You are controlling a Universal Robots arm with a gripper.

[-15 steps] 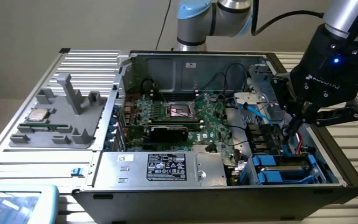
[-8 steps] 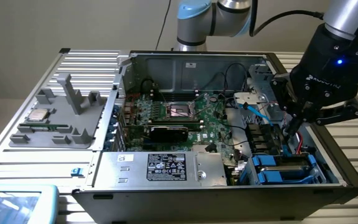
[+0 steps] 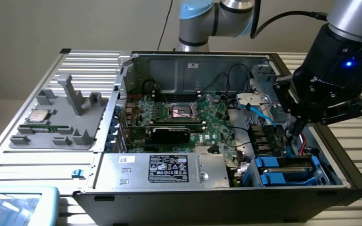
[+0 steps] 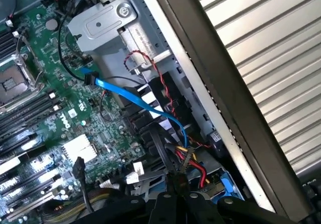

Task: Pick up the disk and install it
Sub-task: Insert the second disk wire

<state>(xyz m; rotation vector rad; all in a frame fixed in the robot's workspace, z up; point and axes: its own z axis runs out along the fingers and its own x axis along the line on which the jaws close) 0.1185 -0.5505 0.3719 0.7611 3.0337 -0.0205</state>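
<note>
My gripper (image 3: 292, 133) reaches down inside the open computer case (image 3: 332, 155), near its wall on the exterior view's right. The fingers are shut with nothing between them. Just below them, in the case's front corner, blue carrier rails (image 3: 275, 165) sit in the drive bay. The disk's labelled face is hidden, so I cannot tell whether the disk lies in those rails. In the wrist view the shut fingertips (image 4: 176, 181) hang over red and yellow wires (image 4: 198, 169), with a blue rail (image 4: 225, 186) beside them.
A blue data cable (image 4: 135, 96) and a red-black twisted wire (image 4: 150, 66) cross the space beside the gripper. The motherboard (image 3: 181, 113) fills the case middle, and a grey box with a black label (image 3: 168, 169) sits in front. A grey fixture (image 3: 61, 127) on the exterior view's left holds a small chip (image 3: 41, 115).
</note>
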